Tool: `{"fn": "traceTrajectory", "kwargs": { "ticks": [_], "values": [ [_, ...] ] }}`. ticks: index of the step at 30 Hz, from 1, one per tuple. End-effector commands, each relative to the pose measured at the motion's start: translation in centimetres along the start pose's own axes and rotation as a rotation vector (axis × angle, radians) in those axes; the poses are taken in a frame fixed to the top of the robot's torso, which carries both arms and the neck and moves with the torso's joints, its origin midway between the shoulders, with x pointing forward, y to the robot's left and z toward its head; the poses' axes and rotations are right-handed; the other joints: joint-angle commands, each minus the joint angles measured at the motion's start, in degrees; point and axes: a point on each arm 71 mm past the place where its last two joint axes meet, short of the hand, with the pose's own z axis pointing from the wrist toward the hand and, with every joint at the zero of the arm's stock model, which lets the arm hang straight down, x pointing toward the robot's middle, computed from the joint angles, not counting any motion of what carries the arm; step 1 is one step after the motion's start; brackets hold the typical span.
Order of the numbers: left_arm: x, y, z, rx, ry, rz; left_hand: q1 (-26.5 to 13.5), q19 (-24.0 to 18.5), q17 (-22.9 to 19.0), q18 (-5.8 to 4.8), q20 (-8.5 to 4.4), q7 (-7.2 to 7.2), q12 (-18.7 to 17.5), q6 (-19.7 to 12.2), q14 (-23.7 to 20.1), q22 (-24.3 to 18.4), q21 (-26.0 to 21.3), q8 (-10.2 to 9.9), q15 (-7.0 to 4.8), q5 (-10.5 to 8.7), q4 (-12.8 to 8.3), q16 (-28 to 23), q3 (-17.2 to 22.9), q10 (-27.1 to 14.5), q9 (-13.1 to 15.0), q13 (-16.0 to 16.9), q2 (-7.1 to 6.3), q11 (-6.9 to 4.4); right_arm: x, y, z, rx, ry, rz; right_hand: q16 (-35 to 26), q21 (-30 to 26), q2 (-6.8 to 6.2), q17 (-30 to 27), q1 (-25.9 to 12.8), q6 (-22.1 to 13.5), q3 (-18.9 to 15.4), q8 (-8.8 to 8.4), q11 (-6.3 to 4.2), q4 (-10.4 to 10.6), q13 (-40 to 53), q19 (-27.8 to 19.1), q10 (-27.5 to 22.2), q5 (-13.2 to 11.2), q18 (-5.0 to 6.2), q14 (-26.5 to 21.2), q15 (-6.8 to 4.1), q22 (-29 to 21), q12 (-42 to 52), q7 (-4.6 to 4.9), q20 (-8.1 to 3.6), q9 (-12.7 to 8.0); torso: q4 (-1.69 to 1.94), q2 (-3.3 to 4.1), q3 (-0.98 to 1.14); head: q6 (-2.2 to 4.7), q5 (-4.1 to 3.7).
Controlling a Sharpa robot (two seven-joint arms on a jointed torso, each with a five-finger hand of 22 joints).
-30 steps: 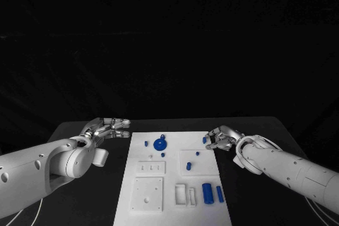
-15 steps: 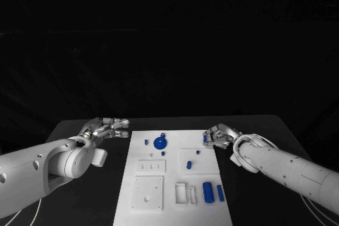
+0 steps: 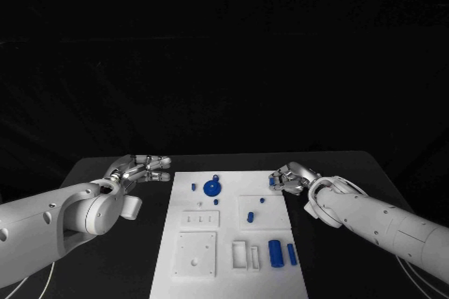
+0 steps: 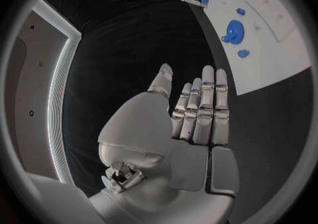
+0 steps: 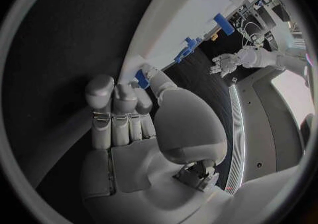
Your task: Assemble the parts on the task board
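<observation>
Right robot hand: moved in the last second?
Yes. The right robot hand moved slightly left, inward over the task board, to a small blue part.

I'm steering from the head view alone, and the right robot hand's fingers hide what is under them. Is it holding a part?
Observer: Yes. The right wrist view shows the right robot hand pinching a small blue part between thumb and fingers, close to the task board.
Operator: And the left one, anything in its palm?
Observer: No. In the left wrist view the left robot hand holds nothing. Its fingers are straight, over the black table beside the board.
</observation>
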Motion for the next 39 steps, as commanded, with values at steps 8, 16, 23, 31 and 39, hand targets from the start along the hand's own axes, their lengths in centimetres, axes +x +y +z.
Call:
{"fn": "traceTrajectory", "kwargs": {
  "ticks": [8, 16, 23, 31, 39],
  "values": [
    [0.1, -0.1, 0.0, 0.008, 0.011, 0.001, 0.19, -0.24, -0.07, -0.10, -0.13, 0.11, 0.10, -0.24, -0.36, -0.08, 0.34, 0.08, -0.03, 0.02, -0.28, -0.05, 0.11, -0.49, 0.01, 0.08, 0.07, 0.06, 0.4, -0.3, -0.1, 0.009, 0.026, 0.001, -0.18, -0.08, 0.54, -0.12, -0.57, 4.40, 1.20, 0.13, -0.16, -0.51, -0.01, 3.18, -0.38, -1.60, -0.35, 0.10, -0.44, 1.24, 0.09, -0.62, -0.40, 0.05, 0.05, -0.06, -0.01, 0.07, -0.14],
    [0.1, -0.1, 0.1, 0.006, 0.013, 0.001, 0.19, -0.24, -0.07, -0.10, -0.13, 0.11, 0.10, -0.24, -0.36, -0.08, 0.34, 0.08, -0.03, 0.02, -0.28, -0.05, 0.11, -0.49, 0.01, 0.08, 0.07, 0.06, 0.3, -0.3, -0.1, 0.005, 0.005, -0.001, -0.16, 0.02, 1.43, 0.01, -0.28, 7.48, 0.98, 0.19, -0.73, -0.61, 0.07, 3.23, -0.22, -2.69, -0.65, 0.16, -0.85, 1.38, 0.16, -1.63, -0.79, 0.21, 0.02, -0.05, -0.03, -0.02, -0.21],
    [0.1, -0.1, 0.1, 0.004, 0.012, 0.001, 0.32, -0.24, -0.05, -0.10, -0.15, 0.14, 0.10, -0.27, -0.35, -0.07, 0.38, 0.08, -0.05, 0.02, -0.31, -0.02, 0.14, -0.43, 0.01, 0.08, 0.15, 0.04, 0.1, -0.2, -0.1, 0.010, -0.033, 0.003, -0.09, 0.21, 1.68, 0.17, -0.37, 8.09, 0.48, 0.15, -0.87, -0.62, 0.15, 3.28, -0.06, -2.94, -0.82, 0.20, -1.00, 1.50, 0.22, -1.84, -1.00, 0.20, -0.06, -0.09, -0.03, 0.12, -0.24],
    [0.1, 0.1, 0.3, -0.045, 0.036, 0.038, -0.63, 0.40, 0.35, -0.19, -0.60, -0.12, 0.12, 1.55, 0.63, 0.17, 0.87, 0.12, -0.58, 0.06, 0.20, 1.00, -0.17, 3.33, 0.09, 0.08, 0.56, -0.73, 0.0, 0.5, -0.2, 0.030, -0.035, 0.002, 0.35, 0.45, 1.81, 0.71, -0.60, 7.35, 0.45, 0.13, -0.88, -0.48, 0.21, 3.31, -0.13, -2.95, -0.69, 0.25, -0.91, 1.59, 0.17, -1.69, -1.02, 0.14, -0.15, -0.34, -0.09, 0.36, -0.32],
    [0.6, -0.4, 1.2, -0.147, 0.133, 0.158, -1.55, 3.69, 4.25, -1.54, -3.58, -1.69, 0.77, 4.47, 3.78, 1.97, 3.97, 0.18, -3.42, 0.63, 1.19, 9.64, -1.01, 12.43, 0.40, 0.28, 1.28, -3.69, -0.5, 2.4, 0.2, 0.024, -0.006, -0.033, 0.64, 0.67, 1.60, 1.15, -0.67, 7.25, 0.91, 0.15, -0.86, -0.59, 0.53, 3.32, 0.03, -2.52, -0.42, 0.24, -0.86, 1.68, 0.52, -1.64, -0.89, 0.18, -0.83, -1.35, -0.38, 0.76, 0.15]
  ]
}}
